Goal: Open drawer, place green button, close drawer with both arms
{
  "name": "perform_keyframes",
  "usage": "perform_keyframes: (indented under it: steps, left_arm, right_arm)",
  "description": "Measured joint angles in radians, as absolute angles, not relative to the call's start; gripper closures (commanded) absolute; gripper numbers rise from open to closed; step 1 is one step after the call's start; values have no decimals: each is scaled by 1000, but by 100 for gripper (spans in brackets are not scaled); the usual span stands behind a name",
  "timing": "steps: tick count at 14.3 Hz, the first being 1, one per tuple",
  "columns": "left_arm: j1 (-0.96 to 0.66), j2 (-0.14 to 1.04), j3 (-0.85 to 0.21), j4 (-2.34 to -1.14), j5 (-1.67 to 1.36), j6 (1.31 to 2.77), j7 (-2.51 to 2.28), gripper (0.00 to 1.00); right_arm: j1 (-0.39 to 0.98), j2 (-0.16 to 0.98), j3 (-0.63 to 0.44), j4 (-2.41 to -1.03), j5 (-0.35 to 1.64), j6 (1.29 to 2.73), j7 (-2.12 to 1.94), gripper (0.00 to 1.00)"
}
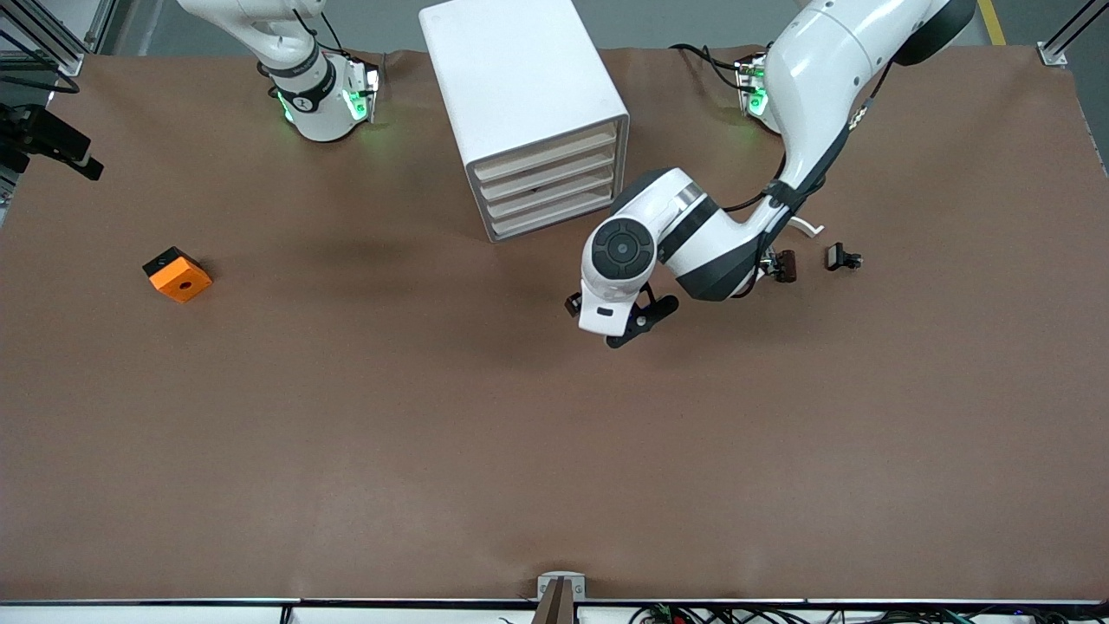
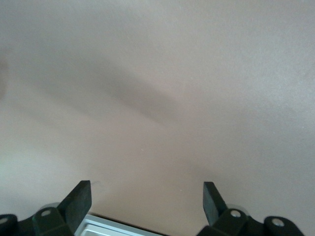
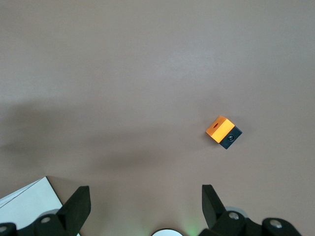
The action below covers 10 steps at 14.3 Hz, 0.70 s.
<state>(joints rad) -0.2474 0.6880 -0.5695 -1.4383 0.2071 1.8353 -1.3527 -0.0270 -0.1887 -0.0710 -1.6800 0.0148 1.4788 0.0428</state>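
All four drawers of the cabinet [image 1: 528,113] are seen shut; the button is not made out. The left pincer [image 2: 146,201], wide open and empty, is poised over bare surface [image 1: 554,451] nearer the drawer fronts [image 1: 549,186]; the right pincer [image 3: 145,204], likewise open, waits by its base

Cube [image 1: 178,275] toward right arm's end; cabinet [image 1: 527,113] mid-table.

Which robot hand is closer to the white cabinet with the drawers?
The left. The left gripper hangs open over bare table just in front of the cabinet. The right gripper, open, waits up by its base, beside the cabinet.
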Motion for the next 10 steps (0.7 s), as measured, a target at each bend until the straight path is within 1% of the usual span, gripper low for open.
perform_keyframes:
  steps: [7,10]
  left_arm:
    - [-142,578,-568,-1437,208,1691,-1118,0]
    - [-74,535,-594,-1437,208,1606,-995,0]
  right_arm:
    - [-27,-189,-70,-1681,15,1484,43,0]
    - [-27,-189,-70,-1682,15,1485,43,0]
